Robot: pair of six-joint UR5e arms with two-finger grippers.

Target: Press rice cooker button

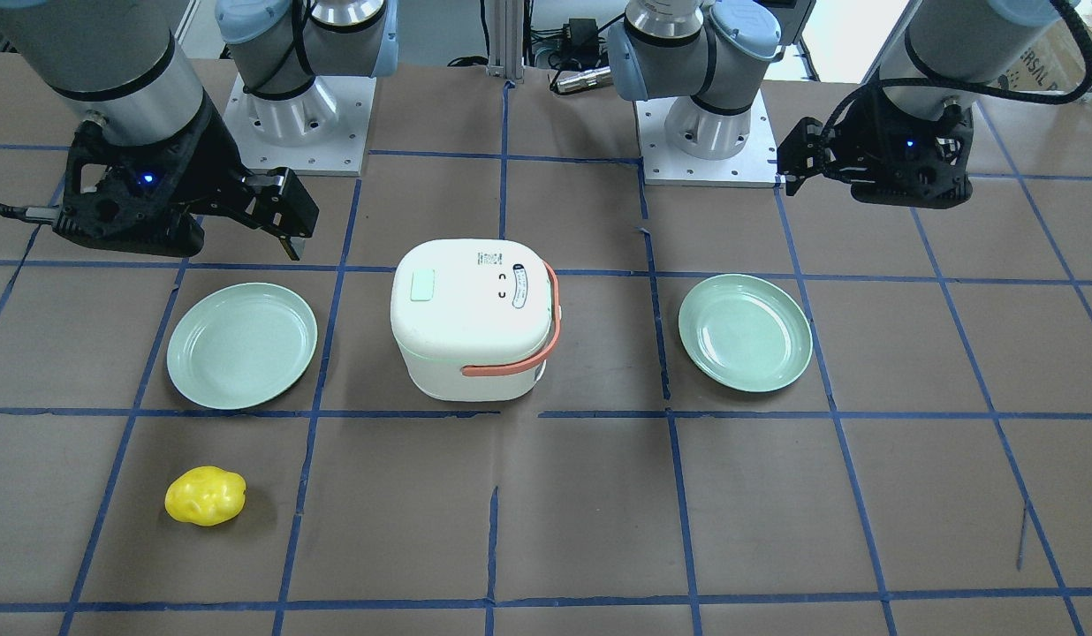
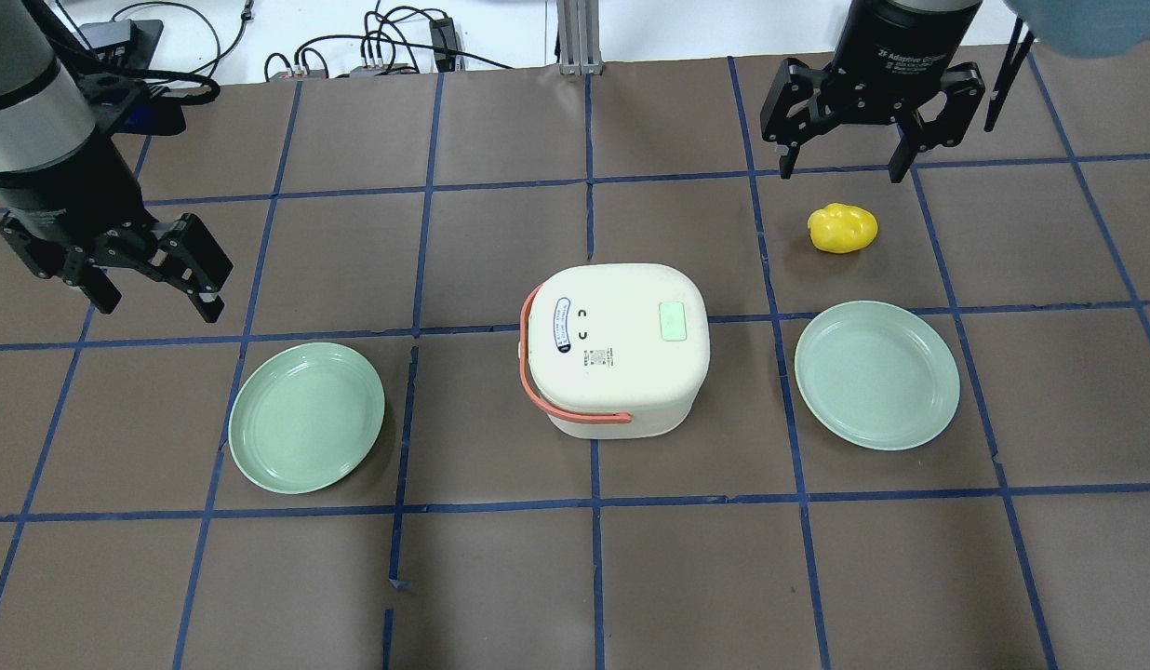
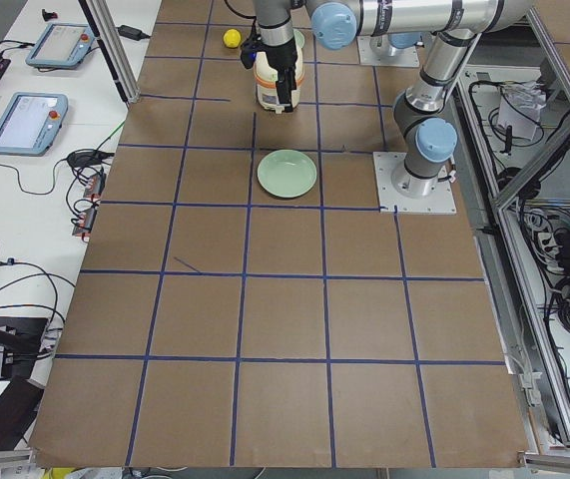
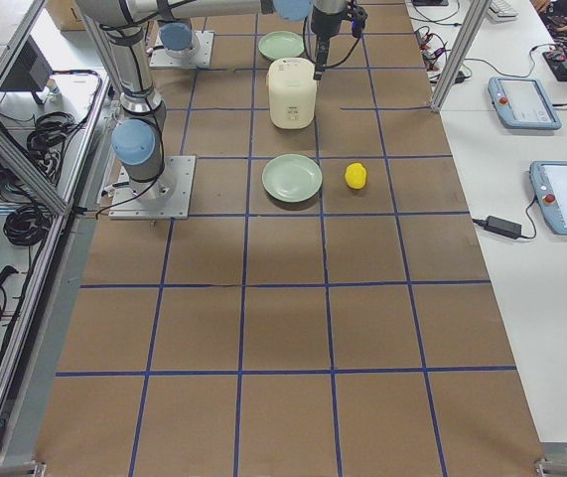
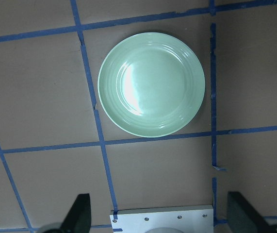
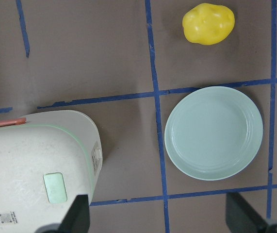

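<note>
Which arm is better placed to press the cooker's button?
Likely right. On the rice cooker, the mint button sits on the lid's side toward the right gripper, whose wrist camera frames it. The left gripper hangs beyond the handle side, near the left plate.

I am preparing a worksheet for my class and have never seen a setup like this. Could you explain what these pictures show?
This is a robot with two arms mounted at a brown table. Each arm ends in a two-fingered hand. The left hand and the right hand are both open and hold nothing. One picture looks down from behind the robot, one faces it from across the table, two are taken from the table's ends, and two come from cameras on the wrists, looking down. In the middle of the table stands a white rice cooker with its lid shut. Two empty green plates flank it, the left plate and the right plate. A yellow lumpy object lies near the right plate.
</note>
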